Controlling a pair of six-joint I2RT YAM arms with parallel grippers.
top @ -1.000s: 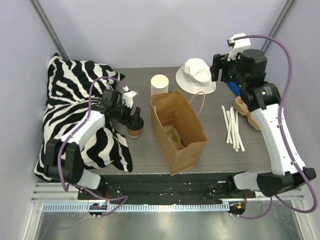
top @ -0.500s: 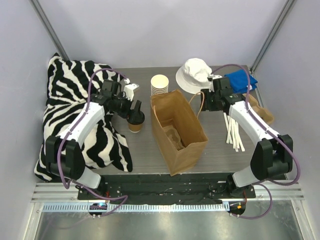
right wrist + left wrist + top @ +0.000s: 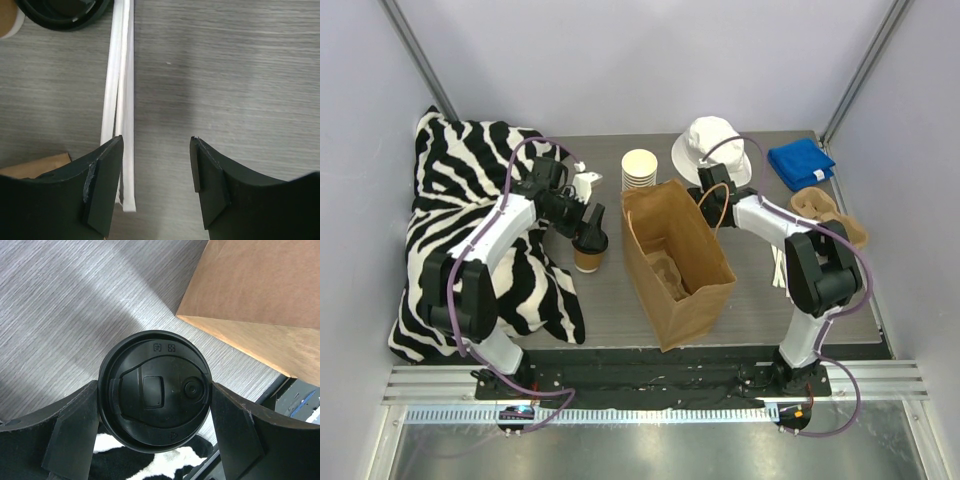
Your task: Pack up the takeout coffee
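The takeout coffee [image 3: 587, 259], a cream cup with a brown band and a black lid [image 3: 155, 390], is held tilted just above the table left of the open brown paper bag [image 3: 692, 290]. My left gripper [image 3: 590, 236] is shut on it, and in the left wrist view both fingers [image 3: 80, 425] press the lid's rim from either side. My right gripper [image 3: 711, 193] hovers at the bag's far right corner by its handle. Seen from the right wrist, that gripper [image 3: 156, 142] is open over bare table with nothing between its fingers, and white straws [image 3: 122, 100] lie beside its left finger.
A zebra-print cloth [image 3: 460, 200] covers the left side. A stack of lidless cups [image 3: 640, 168] and a white hat [image 3: 712, 148] sit behind the bag. A blue cloth [image 3: 800, 162] and a tan pulp tray [image 3: 828, 212] lie at the far right. The bag's corner [image 3: 260, 290] is close to the cup.
My right arm swung down from the back right corner and leftward to the bag's handle, its jaws narrowing a little. The left gripper kept its hold on the coffee and barely moved.
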